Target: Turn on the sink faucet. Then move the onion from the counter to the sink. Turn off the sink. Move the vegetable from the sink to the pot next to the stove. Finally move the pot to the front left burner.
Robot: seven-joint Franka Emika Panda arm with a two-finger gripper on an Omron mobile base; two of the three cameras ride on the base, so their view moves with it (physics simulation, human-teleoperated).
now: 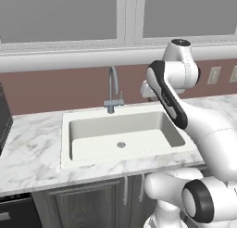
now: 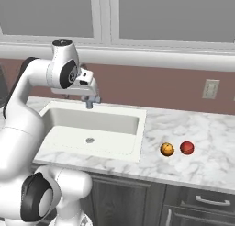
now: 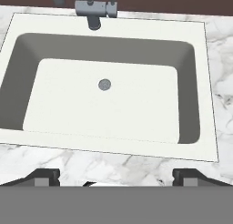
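- Left base view: The white arm rises from the lower right and bends over the right end of the sink (image 1: 74,125), its elbow covering the desk (image 1: 32,153) behind that corner. The sink faucet (image 1: 112,90) stands upright at the middle of the basin's back rim. A dark appliance (image 1: 3,118) sits at the desk's far left edge; dark cabinet doors (image 1: 92,201) run below.
- Right base view: The arm reaches in from the left, its hand just in front of the faucet base (image 2: 90,101). The onion (image 2: 187,148) lies on the desk right of the sink, near the front edge, just beside an orange ball (image 2: 167,149) that lies between it and the basin. A wall outlet (image 2: 210,88) sits on the back wall.
- Hand view: The claw (image 3: 116,176) hovers above the basin's near rim, fingertips (image 3: 45,176) spread wide, gripping nothing. The drain (image 3: 104,84) sits mid-basin.
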